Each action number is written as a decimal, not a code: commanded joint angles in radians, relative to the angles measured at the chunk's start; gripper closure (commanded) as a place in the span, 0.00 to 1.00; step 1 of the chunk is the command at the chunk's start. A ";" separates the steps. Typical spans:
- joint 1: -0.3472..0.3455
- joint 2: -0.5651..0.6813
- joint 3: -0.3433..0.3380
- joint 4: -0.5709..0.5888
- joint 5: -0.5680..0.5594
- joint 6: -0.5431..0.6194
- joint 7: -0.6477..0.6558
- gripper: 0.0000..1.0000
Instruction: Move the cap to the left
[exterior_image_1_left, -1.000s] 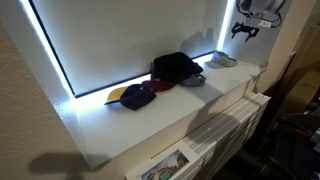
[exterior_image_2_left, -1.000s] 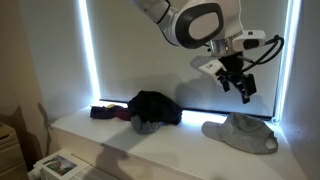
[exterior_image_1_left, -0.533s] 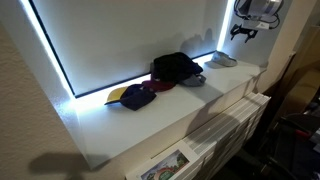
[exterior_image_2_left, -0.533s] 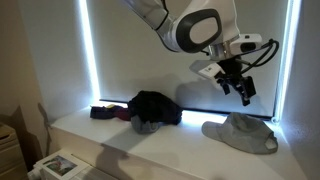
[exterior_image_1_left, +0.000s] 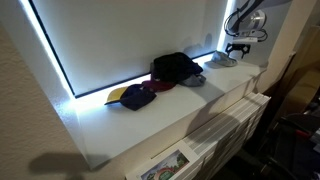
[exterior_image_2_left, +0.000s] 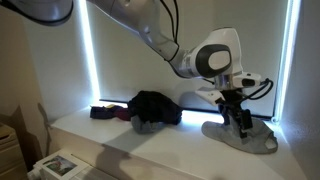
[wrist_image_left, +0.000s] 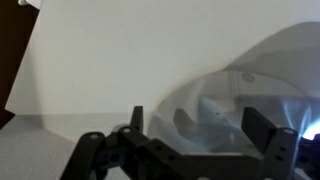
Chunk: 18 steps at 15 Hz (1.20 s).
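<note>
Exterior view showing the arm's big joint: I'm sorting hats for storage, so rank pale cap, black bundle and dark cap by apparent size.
1. Pale cap, though nearness to the camera may flatter it.
2. Black bundle, close behind.
3. Dark cap, smallest.

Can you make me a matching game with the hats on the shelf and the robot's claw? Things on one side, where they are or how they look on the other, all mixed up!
Things:
1. pale grey cap
2. black bundle
3. dark cap with yellow brim
4. gripper

Places or states:
A. open, right at a cap
B. in the middle of the shelf
C. at one end of the shelf, under the gripper
D. at the end of the shelf farthest from the gripper

Pairs: 1-C, 2-B, 3-D, 4-A.
</note>
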<state>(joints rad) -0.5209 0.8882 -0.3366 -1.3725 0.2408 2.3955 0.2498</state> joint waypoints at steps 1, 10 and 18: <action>-0.012 0.033 0.011 0.038 -0.015 -0.008 0.018 0.00; -0.009 0.048 0.006 0.067 -0.089 -0.113 -0.271 0.00; -0.030 0.055 0.022 0.073 0.007 0.163 -0.247 0.00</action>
<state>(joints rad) -0.5393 0.9365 -0.3253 -1.3045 0.2144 2.4195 -0.0091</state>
